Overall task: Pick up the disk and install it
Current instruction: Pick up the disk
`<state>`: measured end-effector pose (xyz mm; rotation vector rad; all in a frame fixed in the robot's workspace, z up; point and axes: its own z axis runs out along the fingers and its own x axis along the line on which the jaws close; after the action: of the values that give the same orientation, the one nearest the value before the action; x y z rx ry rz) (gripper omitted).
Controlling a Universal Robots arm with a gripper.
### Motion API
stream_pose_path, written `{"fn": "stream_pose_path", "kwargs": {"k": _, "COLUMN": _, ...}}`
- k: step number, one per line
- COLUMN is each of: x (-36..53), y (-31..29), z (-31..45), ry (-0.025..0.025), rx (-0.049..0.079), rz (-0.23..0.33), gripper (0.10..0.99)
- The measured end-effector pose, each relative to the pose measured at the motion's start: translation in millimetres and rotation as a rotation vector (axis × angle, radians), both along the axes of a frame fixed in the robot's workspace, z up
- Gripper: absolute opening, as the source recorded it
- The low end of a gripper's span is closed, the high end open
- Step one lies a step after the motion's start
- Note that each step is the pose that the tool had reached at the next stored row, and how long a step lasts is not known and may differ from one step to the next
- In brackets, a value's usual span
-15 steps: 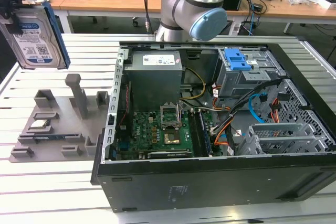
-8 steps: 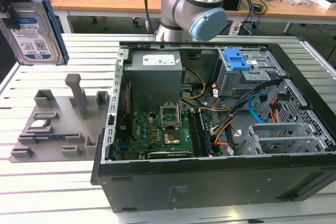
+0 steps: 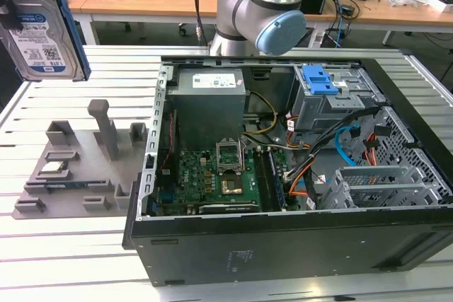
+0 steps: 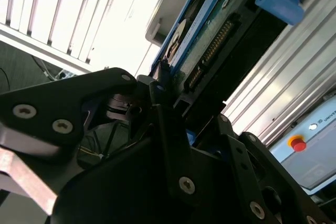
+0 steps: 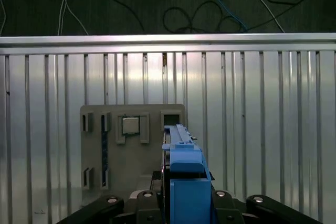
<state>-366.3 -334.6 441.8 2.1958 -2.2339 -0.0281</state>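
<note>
The gripper is clamped shut on the disk, gripping its flat faces. The disk hangs upright in the air above the grey parts tray, at the exterior view's left, well apart from the open computer case.

Exterior view: arm, its grey and blue joints at top centre of frame. First wrist view: claw at bottom centre, black fingers clamped on either side of the disk, which is held edge-on.
</note>
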Motion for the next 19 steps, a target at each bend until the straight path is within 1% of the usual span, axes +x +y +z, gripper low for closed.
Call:
{"fn": "stream_pose_path", "kwargs": {"k": 2, "x": 0.1, "y": 0.0, "z": 2.8, "ry": 0.0000, "rx": 0.000, "rz": 0.000, "gripper": 0.365}}
{"fn": "stream_pose_path", "kwargs": {"k": 5, "x": 0.3, "y": 0.0, "z": 9.2, "ry": 0.0001, "rx": 0.000, "rz": 0.000, "gripper": 0.365}}
{"fn": "stream_pose_path", "kwargs": {"k": 11, "x": 0.5, "y": 0.0, "z": 17.1, "ry": 0.0000, "rx": 0.000, "rz": 0.000, "gripper": 0.365}}
{"fn": "stream_pose_path", "kwargs": {"k": 17, "x": 0.7, "y": 0.0, "z": 27.4, "ry": 0.0001, "rx": 0.000, "rz": 0.000, "gripper": 0.365}}
{"fn": "stream_pose_path", "kwargs": {"k": 19, "x": 0.7, "y": 0.0, "z": 29.7, "ry": 0.0000, "rx": 0.000, "rz": 0.000, "gripper": 0.365}}
